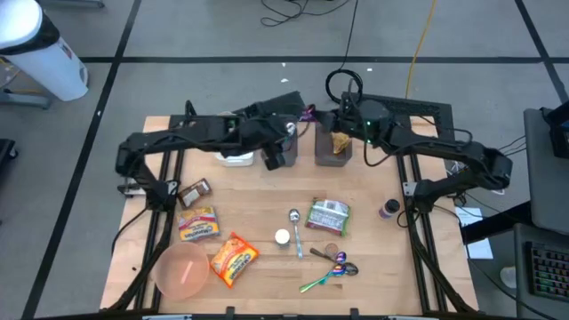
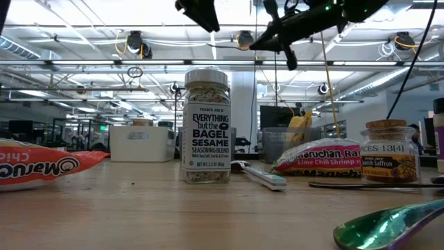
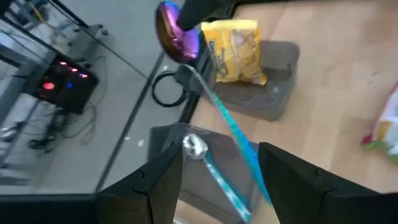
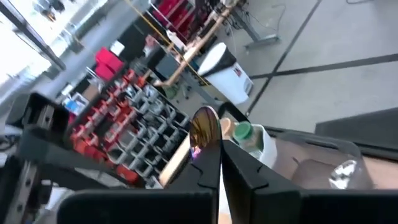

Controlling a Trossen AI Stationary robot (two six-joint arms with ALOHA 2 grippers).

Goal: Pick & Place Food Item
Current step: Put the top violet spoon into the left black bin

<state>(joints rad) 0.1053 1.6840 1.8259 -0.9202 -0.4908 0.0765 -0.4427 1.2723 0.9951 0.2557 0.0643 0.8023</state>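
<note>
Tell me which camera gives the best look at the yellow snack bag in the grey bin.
Left wrist view: the yellow snack bag is clear near the top centre, standing in the grey bin. The high view shows it small from above. The low view catches only a yellow sliver. The right wrist view misses it.

Two matte black arms, left arm (image 1: 191, 133) at upper left of the overhead frame and right arm (image 1: 444, 147) at upper right, both slim, jointed and boxy at the wrists. A small green light glows on the right arm near top centre. The fingers (image 3: 155, 186) are dark, flat, angular slabs.
</note>
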